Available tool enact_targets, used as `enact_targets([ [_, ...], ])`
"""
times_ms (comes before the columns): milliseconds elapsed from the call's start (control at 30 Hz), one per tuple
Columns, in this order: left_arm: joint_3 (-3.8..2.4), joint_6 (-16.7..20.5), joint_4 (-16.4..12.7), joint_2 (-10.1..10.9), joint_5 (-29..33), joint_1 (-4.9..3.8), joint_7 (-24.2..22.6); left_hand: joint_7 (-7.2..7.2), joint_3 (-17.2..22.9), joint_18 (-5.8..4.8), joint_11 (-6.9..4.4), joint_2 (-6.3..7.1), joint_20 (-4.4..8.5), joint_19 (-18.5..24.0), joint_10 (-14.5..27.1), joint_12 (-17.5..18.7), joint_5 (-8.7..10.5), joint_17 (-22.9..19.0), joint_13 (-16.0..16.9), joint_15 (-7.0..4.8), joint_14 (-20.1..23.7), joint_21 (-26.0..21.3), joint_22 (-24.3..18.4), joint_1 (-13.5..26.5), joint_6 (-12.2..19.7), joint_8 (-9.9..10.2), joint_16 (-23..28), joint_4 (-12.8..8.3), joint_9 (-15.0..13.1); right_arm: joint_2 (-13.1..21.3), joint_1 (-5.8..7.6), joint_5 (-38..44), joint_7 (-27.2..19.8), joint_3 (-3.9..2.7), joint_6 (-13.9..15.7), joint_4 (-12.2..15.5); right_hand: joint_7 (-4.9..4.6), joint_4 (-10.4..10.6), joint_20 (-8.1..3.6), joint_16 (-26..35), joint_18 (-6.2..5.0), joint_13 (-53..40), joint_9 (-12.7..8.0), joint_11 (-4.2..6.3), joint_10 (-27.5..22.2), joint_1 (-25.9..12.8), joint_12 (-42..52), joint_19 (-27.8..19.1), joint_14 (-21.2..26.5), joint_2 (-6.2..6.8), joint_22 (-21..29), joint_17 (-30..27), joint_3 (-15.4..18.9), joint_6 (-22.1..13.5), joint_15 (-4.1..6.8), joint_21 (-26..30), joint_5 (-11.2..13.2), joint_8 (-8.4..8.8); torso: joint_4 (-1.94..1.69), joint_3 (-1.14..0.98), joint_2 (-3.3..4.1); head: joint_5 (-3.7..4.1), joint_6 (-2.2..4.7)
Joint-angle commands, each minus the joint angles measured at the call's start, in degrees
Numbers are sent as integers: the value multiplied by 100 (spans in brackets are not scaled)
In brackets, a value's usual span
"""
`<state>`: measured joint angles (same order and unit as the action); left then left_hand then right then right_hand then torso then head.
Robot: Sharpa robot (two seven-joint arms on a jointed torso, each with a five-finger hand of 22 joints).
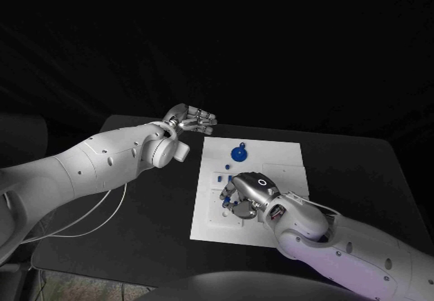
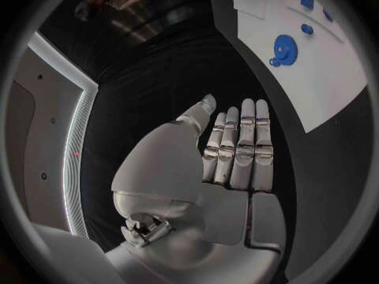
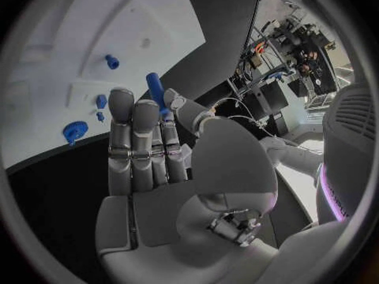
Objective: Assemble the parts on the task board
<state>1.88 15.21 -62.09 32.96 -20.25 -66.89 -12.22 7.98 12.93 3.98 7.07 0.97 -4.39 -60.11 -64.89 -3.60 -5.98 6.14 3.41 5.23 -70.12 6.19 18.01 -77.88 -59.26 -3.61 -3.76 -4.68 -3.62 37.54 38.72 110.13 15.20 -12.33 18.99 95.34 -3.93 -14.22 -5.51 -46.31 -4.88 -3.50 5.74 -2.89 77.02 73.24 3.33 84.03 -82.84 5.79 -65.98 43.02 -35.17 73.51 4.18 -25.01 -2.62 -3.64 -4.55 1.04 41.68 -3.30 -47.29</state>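
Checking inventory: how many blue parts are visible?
7: gear, small ring-like part, knob, two small pieces and a standing peg on the task board, one peg held by the right hand; others may hide under it.

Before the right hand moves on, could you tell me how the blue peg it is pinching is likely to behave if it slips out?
The blue peg looks like a short, stiff cylinder, so it would probably roll on the flat task board. It seems small and light, pinched by the right hand at one end only, so it may pivot. Its smooth surface could be slippery.
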Motion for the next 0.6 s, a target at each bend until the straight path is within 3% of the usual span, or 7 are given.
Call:
enact_targets([
  [33, -3, -72, -8, -23, 10, -1, -40, 4, -2, -43, -4, -51, 1, 2, 16, 25, -14, 1, -4, 16, 18, 28, -5, 0, -50, -1, 21, 31, -2, -53, -8, 166, -185, 47, 108, -53, -4, -2, -45, 39, -91, -58, 0, 255, 416, 73, 33, 206, -6, -67, -20, 12, 29, 24, 31, 23, -16, -6, -2, -2, 0, -23, -13],
  [600, 0, -86, -17, -30, 10, 1, -37, 4, -2, -43, -4, -51, 1, 2, 16, 25, -14, 1, -4, 16, 18, 28, -5, 0, -50, -1, 21, 31, -2, -172, -26, 364, -86, 246, 87, -339, -2, -22, -45, 48, -93, -58, -6, 255, 420, 71, 33, 209, -12, -64, -45, 26, 23, 34, 32, 23, -16, -7, 2, 0, 0, -58, -78],
])
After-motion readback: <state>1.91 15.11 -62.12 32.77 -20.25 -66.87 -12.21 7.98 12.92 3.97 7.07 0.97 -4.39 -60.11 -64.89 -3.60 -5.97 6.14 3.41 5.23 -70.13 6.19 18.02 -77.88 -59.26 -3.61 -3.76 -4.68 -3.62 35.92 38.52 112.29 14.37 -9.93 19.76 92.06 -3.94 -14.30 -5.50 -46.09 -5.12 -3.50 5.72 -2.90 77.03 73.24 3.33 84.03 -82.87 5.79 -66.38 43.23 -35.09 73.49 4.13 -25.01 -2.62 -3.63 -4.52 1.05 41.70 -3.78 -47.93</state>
